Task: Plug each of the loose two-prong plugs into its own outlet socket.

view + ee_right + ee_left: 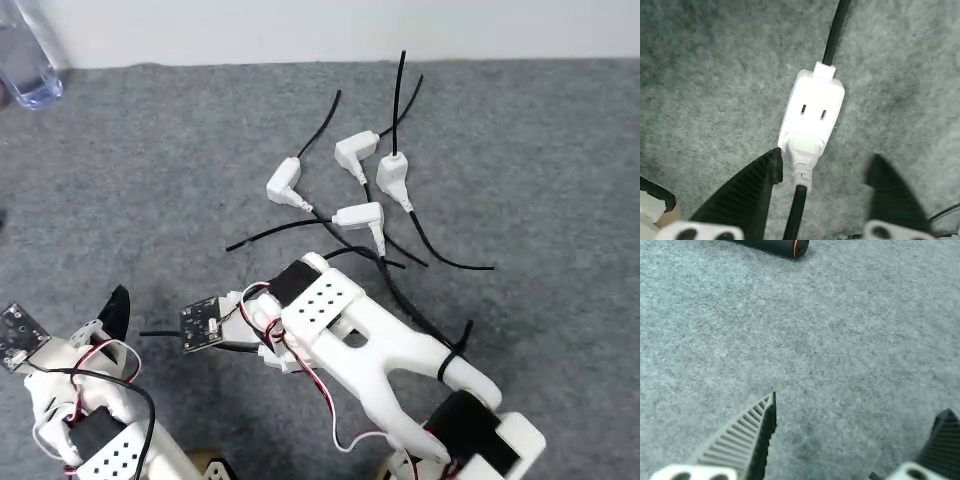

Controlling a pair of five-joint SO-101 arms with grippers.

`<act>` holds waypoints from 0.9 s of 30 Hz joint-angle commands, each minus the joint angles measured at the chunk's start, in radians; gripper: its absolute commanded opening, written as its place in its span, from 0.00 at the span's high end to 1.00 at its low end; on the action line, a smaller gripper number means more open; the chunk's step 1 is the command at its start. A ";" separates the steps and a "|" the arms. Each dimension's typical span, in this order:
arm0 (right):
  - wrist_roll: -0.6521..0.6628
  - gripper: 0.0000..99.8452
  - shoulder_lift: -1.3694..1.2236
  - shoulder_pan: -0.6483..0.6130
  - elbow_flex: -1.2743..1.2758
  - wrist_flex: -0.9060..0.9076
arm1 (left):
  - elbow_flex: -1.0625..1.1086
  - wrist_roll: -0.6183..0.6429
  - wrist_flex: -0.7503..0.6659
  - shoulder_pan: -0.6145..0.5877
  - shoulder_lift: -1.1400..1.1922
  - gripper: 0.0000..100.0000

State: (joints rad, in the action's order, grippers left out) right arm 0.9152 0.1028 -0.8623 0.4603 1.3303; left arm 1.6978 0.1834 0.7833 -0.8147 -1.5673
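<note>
Grey carpet (700, 75), outlet socket (812, 112) just beyond spread right jaws

Far middle: four corded connectors (358, 214) lie close together on the mat (560, 150), behind the right arm (380, 340), their cords crossing.
Near middle: the outlet socket (812, 107) lies on the mat between the right gripper (825, 156)'s parted fingers, a cord at each end.
Near left: the left gripper (860, 404) hangs over bare mat, left of the right arm, well apart from the connectors.
Far left corner: a bottle (25, 65).
Ahead of the left gripper: a cylinder (772, 245) lies on the mat.
</note>
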 commanded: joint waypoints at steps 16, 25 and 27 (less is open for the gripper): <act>-0.265 0.69 0.067 -0.064 0.038 -0.143 | -0.007 -0.005 0.005 0.006 -0.003 0.55; -0.382 0.69 -0.128 -0.079 0.101 -0.265 | -0.007 -0.005 0.005 0.006 -0.003 0.55; -0.384 0.69 -0.171 -0.094 0.103 -0.288 | -0.007 -0.005 0.005 0.006 -0.003 0.55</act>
State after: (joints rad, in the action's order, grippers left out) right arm 0.5455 -0.0384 -0.9375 0.5662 1.0756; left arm 1.6978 0.1834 0.7833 -0.8147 -1.5673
